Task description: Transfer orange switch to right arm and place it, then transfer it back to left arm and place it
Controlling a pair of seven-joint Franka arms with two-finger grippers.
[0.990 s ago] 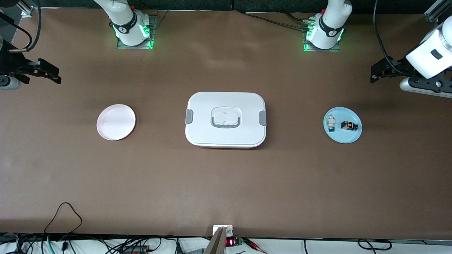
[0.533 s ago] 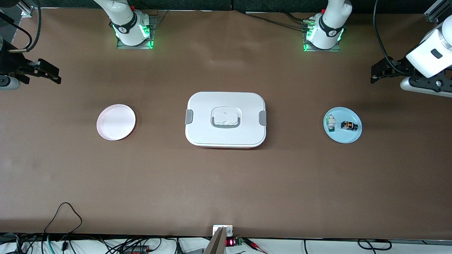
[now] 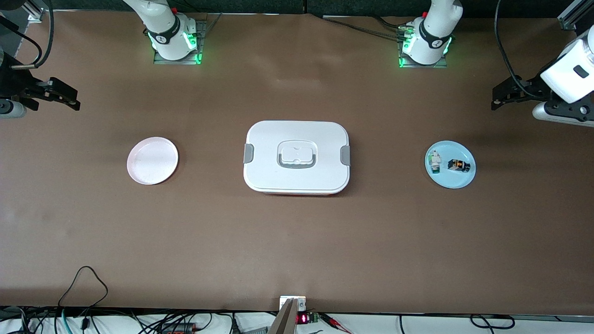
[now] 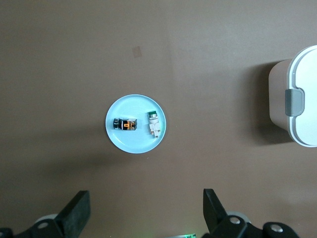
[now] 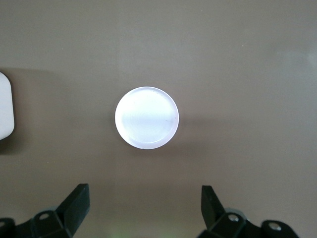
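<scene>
The orange switch (image 3: 458, 165) (image 4: 125, 124) is a tiny black part with orange markings. It lies on a light blue plate (image 3: 452, 182) (image 4: 133, 145) toward the left arm's end of the table. My left gripper (image 3: 499, 97) (image 4: 144, 198) hangs open and empty over bare table near that plate. The white box (image 3: 297, 134) (image 4: 302, 99) with grey clasps sits shut at the table's middle. My right gripper (image 3: 69, 96) (image 5: 144, 192) hangs open and empty over the right arm's end of the table.
A small white-and-green part (image 3: 435, 162) (image 4: 153, 124) shares the blue plate beside the switch. A pale pink plate (image 3: 152, 160) (image 5: 146, 117) with nothing on it lies between the box and the right arm's end. Cables run along the table edge nearest the front camera.
My left gripper has drifted a little toward the left arm's end of the table. The right arm, the box and the plates have not moved.
</scene>
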